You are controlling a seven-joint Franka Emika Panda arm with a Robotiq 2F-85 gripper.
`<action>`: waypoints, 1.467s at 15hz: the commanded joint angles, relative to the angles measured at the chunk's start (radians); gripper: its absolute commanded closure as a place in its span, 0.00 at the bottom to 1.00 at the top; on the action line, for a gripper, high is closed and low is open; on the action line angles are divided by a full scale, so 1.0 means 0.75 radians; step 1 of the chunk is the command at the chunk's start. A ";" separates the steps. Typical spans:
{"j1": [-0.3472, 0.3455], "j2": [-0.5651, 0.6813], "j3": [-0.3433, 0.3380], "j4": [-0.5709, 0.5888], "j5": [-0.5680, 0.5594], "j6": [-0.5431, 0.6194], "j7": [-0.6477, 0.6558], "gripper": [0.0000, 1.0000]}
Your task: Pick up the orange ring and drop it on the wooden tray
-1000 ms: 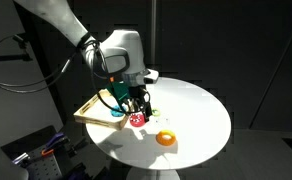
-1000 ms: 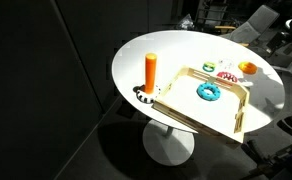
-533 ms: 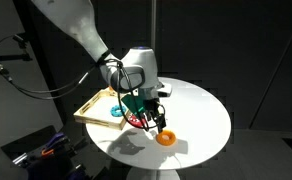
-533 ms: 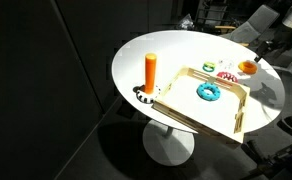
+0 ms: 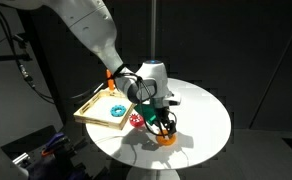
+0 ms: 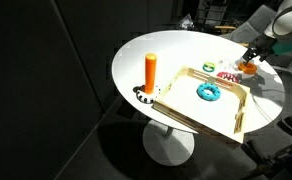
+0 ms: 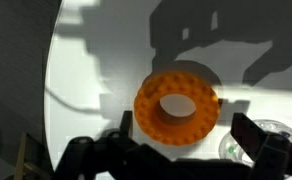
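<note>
While the gripper [image 5: 164, 128] hangs low over the round white table [image 5: 204, 108], the contents stand as follows:

- Gripper: fingers [image 7: 94, 158] spread wide and holding nothing. In the wrist view the two dark tips sit at the bottom of the picture, wider apart than the ring that lies just ahead of them.
- Orange ring [image 7: 177, 105]: flat on the bare table, hole upward, close to the table's edge and well apart from the tray. In an exterior view it lies directly under the fingertips [image 5: 166, 139].
- Tray [image 5: 86, 117]: light wood with a low rim, set at the opposite edge of the table. In an exterior view [image 6: 240, 112] one corner seems to overhang that edge.
- Blue ring [image 6: 208, 92]: flat inside the tray, near its middle.
- Red ring [image 5: 136, 121]: on the table just outside the tray's rim, between the tray and the orange ring.
- Peg [image 6: 150, 72]: orange, upright on the table just beside the tray's corner, near the edge farthest from the gripper [image 6: 248, 61]
- Arm [image 5: 91, 30]: white, reaching down from above the tray side
</note>
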 commanded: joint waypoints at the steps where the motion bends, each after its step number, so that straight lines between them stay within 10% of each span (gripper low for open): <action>1: -0.049 0.094 0.058 0.093 0.051 0.016 -0.052 0.00; 7: -0.099 0.149 0.155 0.142 0.136 0.012 -0.085 0.00; 8: -0.099 0.151 0.158 0.145 0.141 0.011 -0.087 0.25; 17: -0.035 0.031 0.123 0.094 0.124 -0.098 -0.033 0.91; 22: 0.059 -0.131 0.129 0.025 0.113 -0.153 0.009 0.98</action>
